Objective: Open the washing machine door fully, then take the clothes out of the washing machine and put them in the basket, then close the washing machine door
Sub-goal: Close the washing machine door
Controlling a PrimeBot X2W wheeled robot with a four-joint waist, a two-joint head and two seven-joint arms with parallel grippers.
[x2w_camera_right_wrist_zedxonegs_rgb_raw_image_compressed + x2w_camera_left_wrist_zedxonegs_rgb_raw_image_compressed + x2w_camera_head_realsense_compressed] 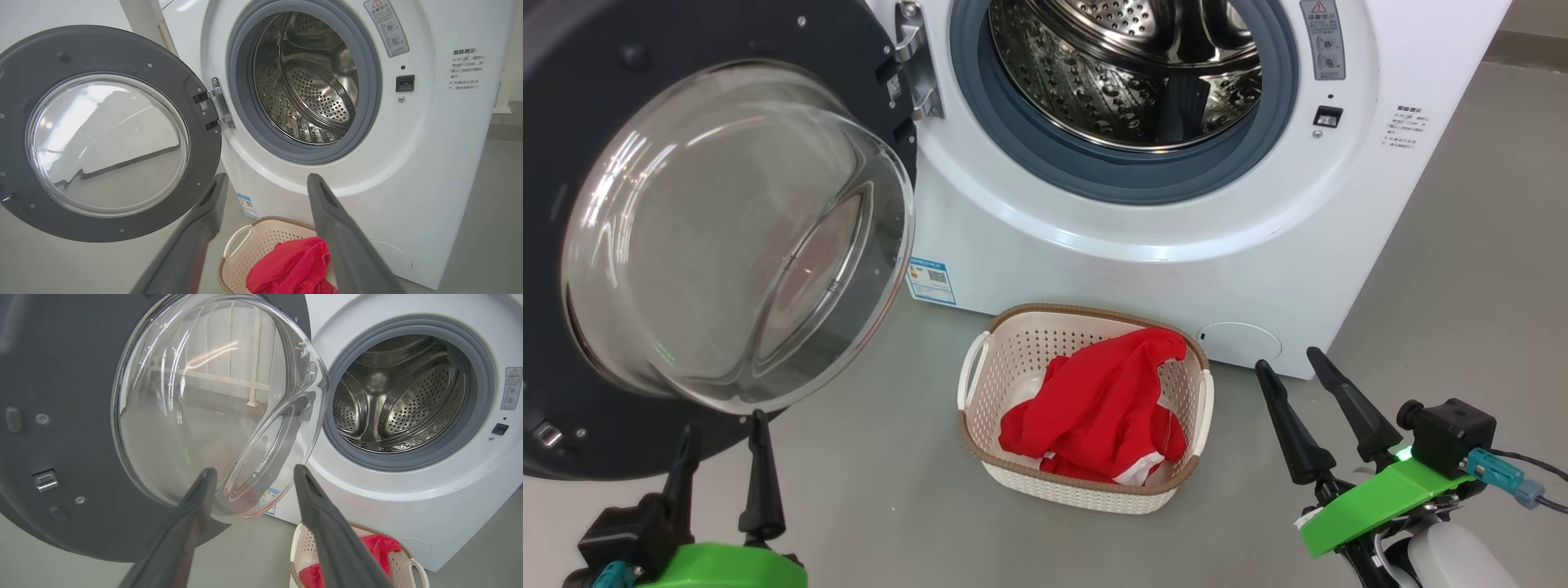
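The white washing machine (1094, 237) stands ahead with its door (727, 237) swung wide open to the left, glass bowl bulging toward me. Its steel drum (1127, 65) shows no clothes inside. The red clothes (1098, 408) lie heaped in the cream basket (976, 371) on the floor before the machine. My left gripper (723, 437) is open at lower left, just under the door's glass. My right gripper (1290, 367) is open at lower right, right of the basket. The left wrist view shows the door (61, 416) close ahead; the right wrist view shows the drum (310, 85) and the basket (241, 249).
Grey floor (866, 482) spreads around the basket and to the right of the machine. The open door reaches down near the floor on the left. A blue label (931, 282) sits at the machine's lower left corner.
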